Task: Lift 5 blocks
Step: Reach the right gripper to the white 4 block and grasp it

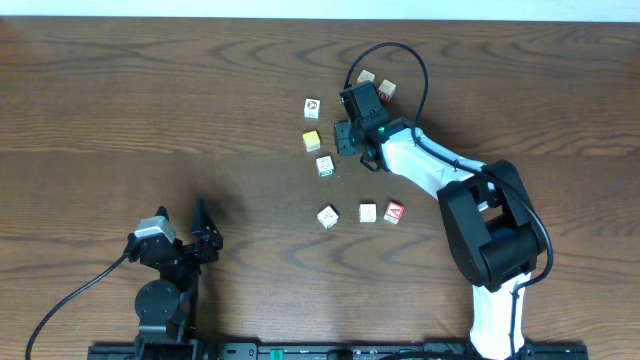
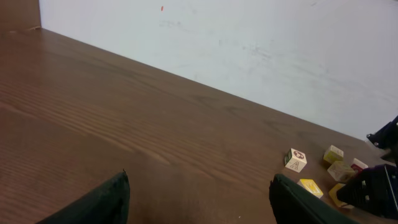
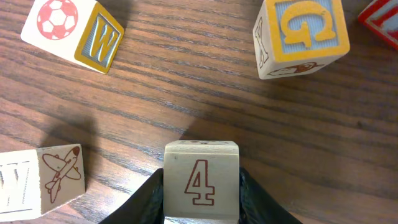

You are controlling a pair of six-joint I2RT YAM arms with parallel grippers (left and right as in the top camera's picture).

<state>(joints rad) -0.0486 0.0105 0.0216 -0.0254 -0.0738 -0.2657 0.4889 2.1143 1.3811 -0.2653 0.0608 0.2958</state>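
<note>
One block between the fingers, the others lying loose

1. Right gripper (image 3: 201,194). Its two dark fingers are at opposite sides of the 4 block (image 3: 201,177). As far as my wrist feed shows, it is not clamped on the block. I mean to take it by the side faces so it cannot twist in the grip. It has not cleared the table (image 3: 186,93).

2. Ball block (image 3: 71,31). Beyond the 4 block and to its left, turned on the diagonal, well apart.

3. G block (image 3: 303,34). Beyond the 4 block and to its right, also apart.

4. Plane block (image 3: 40,180). Level with the 4 block on its left, with bare wood between them. I judge that gap is what let a finger come down cleanly.

5. Red block (image 3: 380,18). Far right of the 4 block; only a corner shows.

6. Yellow block (image 1: 312,140). Near the arm that is at the 4 block. It is plain-sided and not among my five, so I leave it alone.

7. Left gripper (image 2: 200,180). Well apart from the 4 block, fingers spread wide with nothing between them. I judge it is parked there so the two arms do not cross.
</note>
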